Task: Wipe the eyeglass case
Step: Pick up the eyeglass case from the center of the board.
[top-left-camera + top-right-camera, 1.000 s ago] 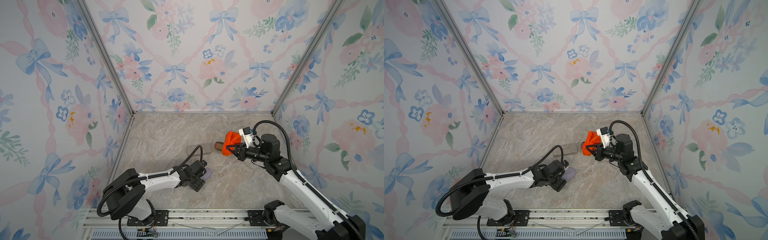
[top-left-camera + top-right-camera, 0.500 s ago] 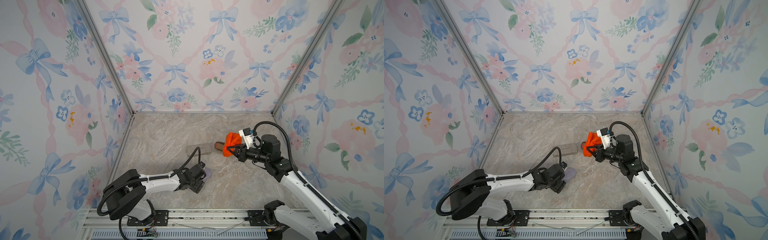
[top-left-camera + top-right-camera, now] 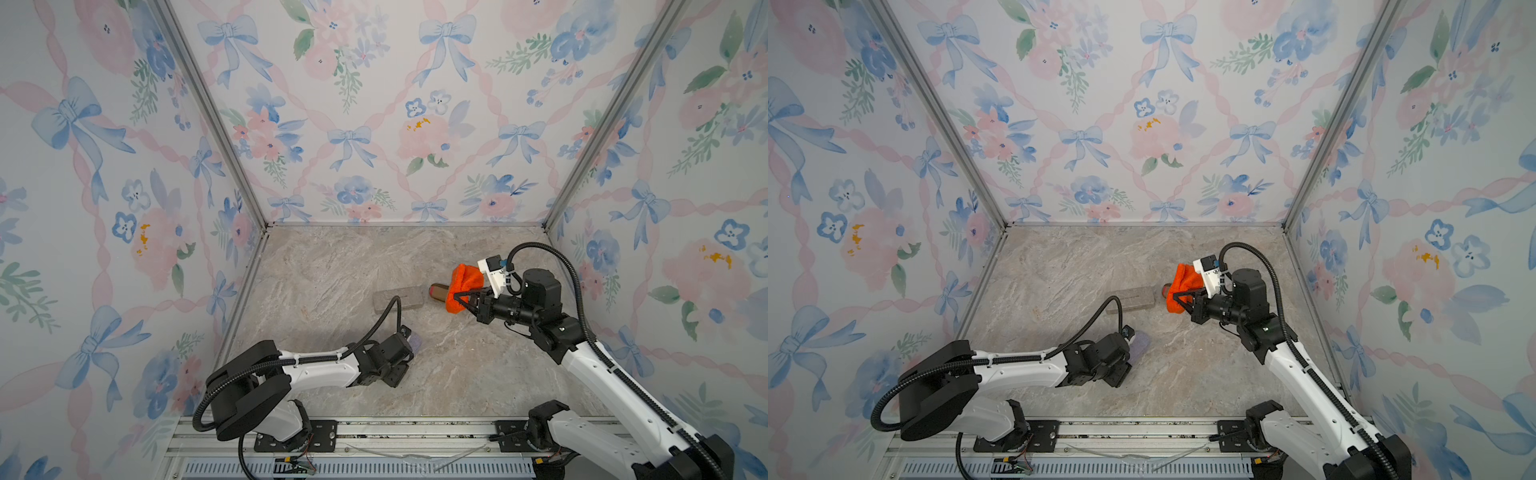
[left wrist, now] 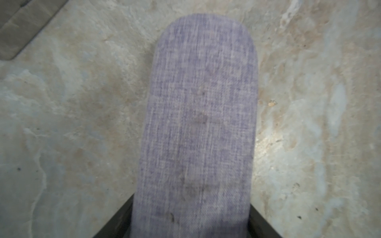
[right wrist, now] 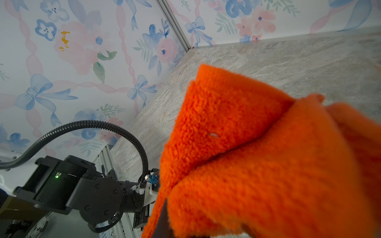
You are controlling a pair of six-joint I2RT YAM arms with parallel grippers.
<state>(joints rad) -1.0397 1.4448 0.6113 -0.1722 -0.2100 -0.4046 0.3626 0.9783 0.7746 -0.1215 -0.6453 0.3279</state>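
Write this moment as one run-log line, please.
left gripper: closing on purple eyeglass case | right gripper: holds orange cloth raised | cloth and case: apart

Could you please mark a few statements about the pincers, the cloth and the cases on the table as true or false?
1. The right pincer holds an orange cloth. True.
2. The orange cloth lies spread flat on the table. False: it is bunched in the right pincer.
3. The lavender eyeglass case sits between the left pincer's jaws. True.
4. The grey case is stacked on the lavender eyeglass case. False: it lies apart, nearer the back wall.
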